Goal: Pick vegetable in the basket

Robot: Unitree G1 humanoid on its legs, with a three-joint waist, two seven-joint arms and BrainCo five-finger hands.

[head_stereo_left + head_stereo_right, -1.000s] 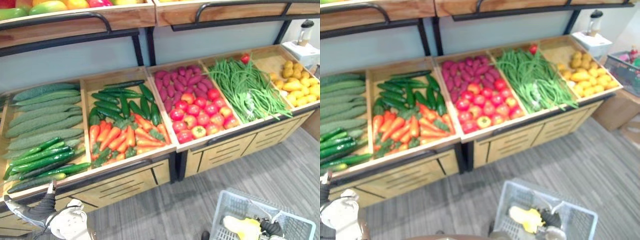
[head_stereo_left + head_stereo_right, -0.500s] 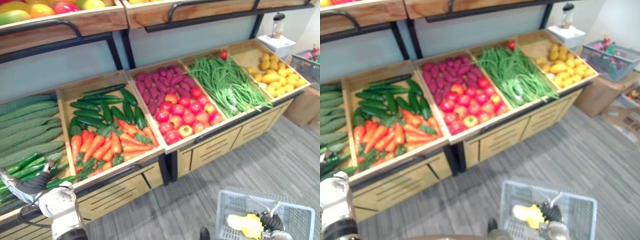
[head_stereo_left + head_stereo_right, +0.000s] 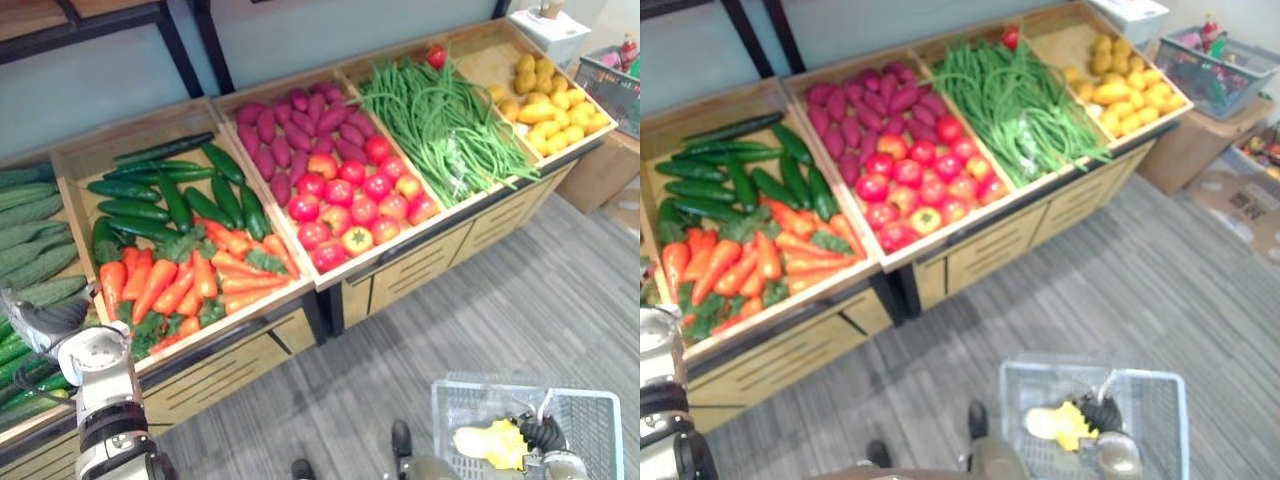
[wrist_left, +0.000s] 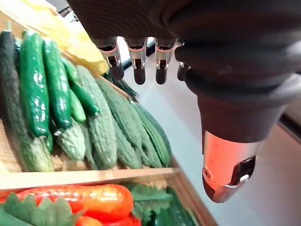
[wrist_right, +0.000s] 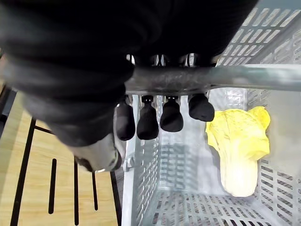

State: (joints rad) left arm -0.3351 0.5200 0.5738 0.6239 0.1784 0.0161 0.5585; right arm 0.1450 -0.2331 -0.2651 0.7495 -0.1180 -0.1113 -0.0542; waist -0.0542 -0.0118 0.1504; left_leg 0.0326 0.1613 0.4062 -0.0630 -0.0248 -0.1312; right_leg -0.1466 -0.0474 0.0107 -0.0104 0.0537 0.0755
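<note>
Your left hand (image 3: 40, 322), fingers straight, hung lower left beside the cucumbers (image 4: 33, 89), lengthwise ahead; your right hand (image 5: 171, 117) clasped the basket handle (image 5: 225, 77).

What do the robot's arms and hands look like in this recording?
The left hand has silver fingers with dark tips, a silver thumb and a dark ribbed cover. The right hand shows the same. The left arm is silver-grey, rounded, with dark bands.
</note>
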